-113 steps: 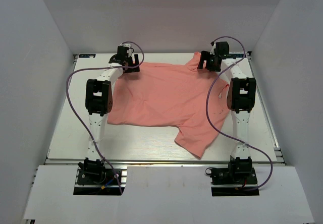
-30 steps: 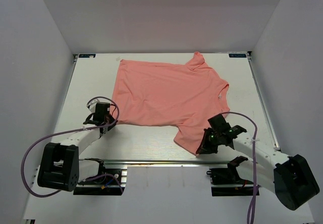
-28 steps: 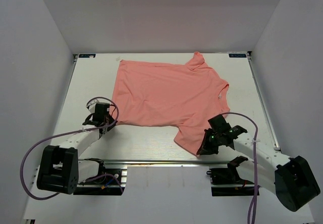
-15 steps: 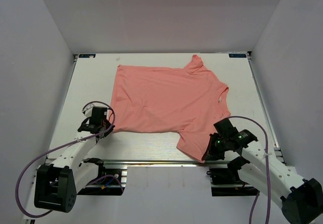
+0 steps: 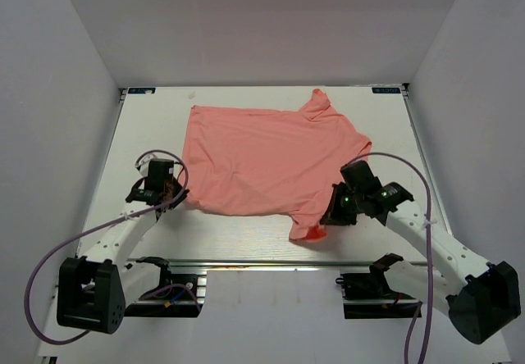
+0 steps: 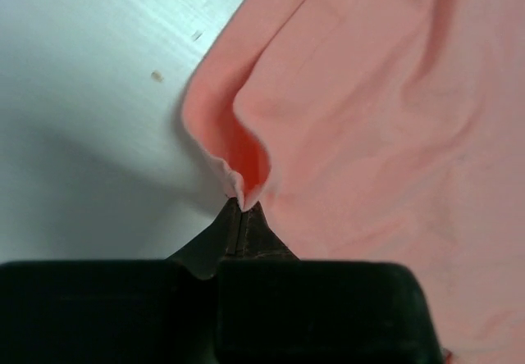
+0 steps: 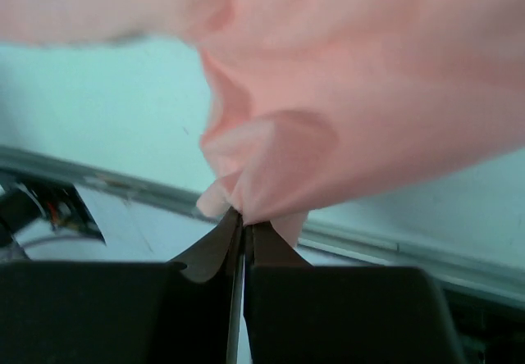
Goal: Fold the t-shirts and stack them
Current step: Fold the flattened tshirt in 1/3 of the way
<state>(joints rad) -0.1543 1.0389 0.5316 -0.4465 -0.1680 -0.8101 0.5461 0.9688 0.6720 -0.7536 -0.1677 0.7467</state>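
A salmon-pink t-shirt [image 5: 271,155] lies spread across the middle of the white table [image 5: 107,216], its neck toward the right. My left gripper [image 5: 174,197] is shut on the shirt's near-left hem corner [image 6: 243,185], which bunches into a small fold at the tips. My right gripper [image 5: 329,216] is shut on the near sleeve, lifted off the table so the cloth [image 7: 328,118] hangs bunched from the tips. The sleeve's end [image 5: 314,232] droops below the gripper. No neck label shows.
White walls enclose the table on three sides. A metal rail [image 5: 262,261] runs along the near edge, with both arm bases [image 5: 160,286] just below it. Purple cables [image 5: 410,192] loop off each arm.
Both grippers, holding the shirt's near edge, first drew it toward the near rail, then rose and moved back inward. The near sleeve now hangs lifted and bunched from the right gripper.
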